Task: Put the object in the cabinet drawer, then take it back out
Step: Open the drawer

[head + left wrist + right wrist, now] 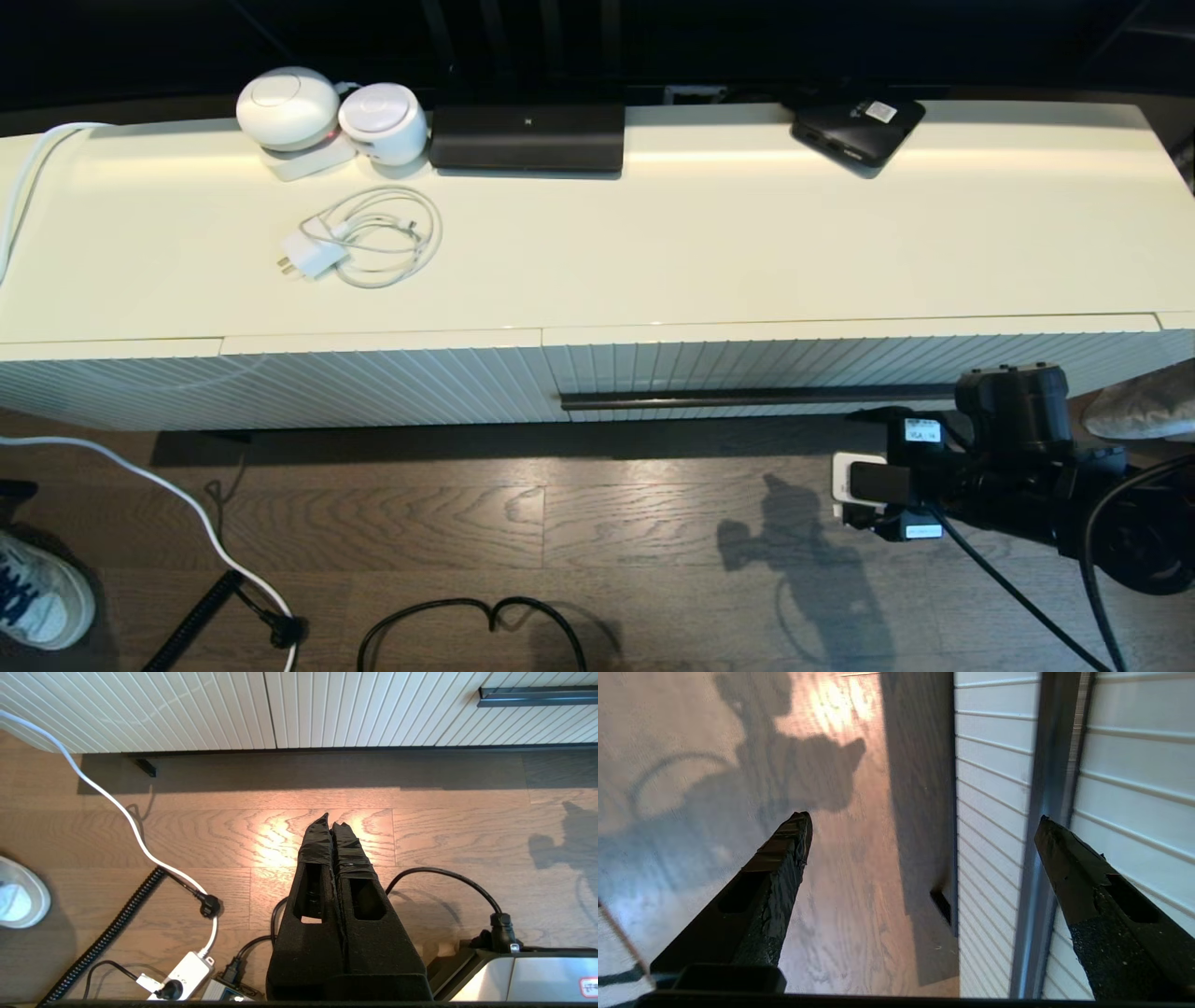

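The right hand [920, 826] hangs low in front of the cabinet, its two black fingers [777, 858] spread wide apart with nothing between them. One finger lies across the ribbed front of the cabinet drawer [994, 812], right by the long dark handle bar [1041, 788], though whether it touches the bar cannot be told; the other finger is out over the wooden floor [850, 896]. In the head view this right hand [864, 499] sits just below the near end of the handle bar [756, 399], and the cabinet drawer [747, 369] above it is shut flush with the ribbed panel [373, 383] beside it.

The left hand [332, 823] is parked well away from the right one, pointing down at the floor [444, 826] short of the cabinet front, its fingers [315, 844] pressed together and holding nothing. A white cable [107, 798], a coiled black cord [112, 933] and a white power strip [187, 970] lie on the floor near it.

The umbrella does not show in any view. Up on the worktop [747, 243], far beyond the right hand, lie a flat black box with a white sticker [857, 129], a long black bar [527, 137], two white rounded devices [331, 117] and a white charger with its coiled cable [364, 238]. A white shoe [37, 597] stands on the floor at the far left
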Robot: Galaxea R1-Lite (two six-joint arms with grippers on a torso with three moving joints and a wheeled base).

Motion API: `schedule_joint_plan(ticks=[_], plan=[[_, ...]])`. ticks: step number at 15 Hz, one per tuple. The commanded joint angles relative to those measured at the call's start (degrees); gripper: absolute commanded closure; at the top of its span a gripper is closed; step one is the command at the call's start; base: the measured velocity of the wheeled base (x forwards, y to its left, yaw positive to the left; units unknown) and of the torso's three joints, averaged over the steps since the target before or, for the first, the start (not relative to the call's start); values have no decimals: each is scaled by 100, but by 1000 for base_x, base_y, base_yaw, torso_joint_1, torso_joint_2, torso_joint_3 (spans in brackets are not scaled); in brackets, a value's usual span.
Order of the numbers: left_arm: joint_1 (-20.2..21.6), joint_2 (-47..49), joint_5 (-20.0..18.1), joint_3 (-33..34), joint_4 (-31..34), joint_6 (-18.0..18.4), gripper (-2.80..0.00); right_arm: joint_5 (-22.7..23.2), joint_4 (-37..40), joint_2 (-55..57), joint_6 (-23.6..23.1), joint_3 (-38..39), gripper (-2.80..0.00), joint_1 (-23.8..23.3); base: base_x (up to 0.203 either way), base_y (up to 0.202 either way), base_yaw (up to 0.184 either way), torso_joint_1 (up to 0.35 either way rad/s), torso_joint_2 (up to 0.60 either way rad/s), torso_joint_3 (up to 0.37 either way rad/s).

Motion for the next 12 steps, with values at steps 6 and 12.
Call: schedule_joint_plan(ticks=[6,12], plan=[[1,-10,1,0,-2,-4,0,3,-141,142,-41,-274,-280,-20,0,0,0,0,0,0],[1,-10,1,-9,-2,-4,0,3,-514,594,-25,-452,-280,-28,0,0,0,0,0,0]])
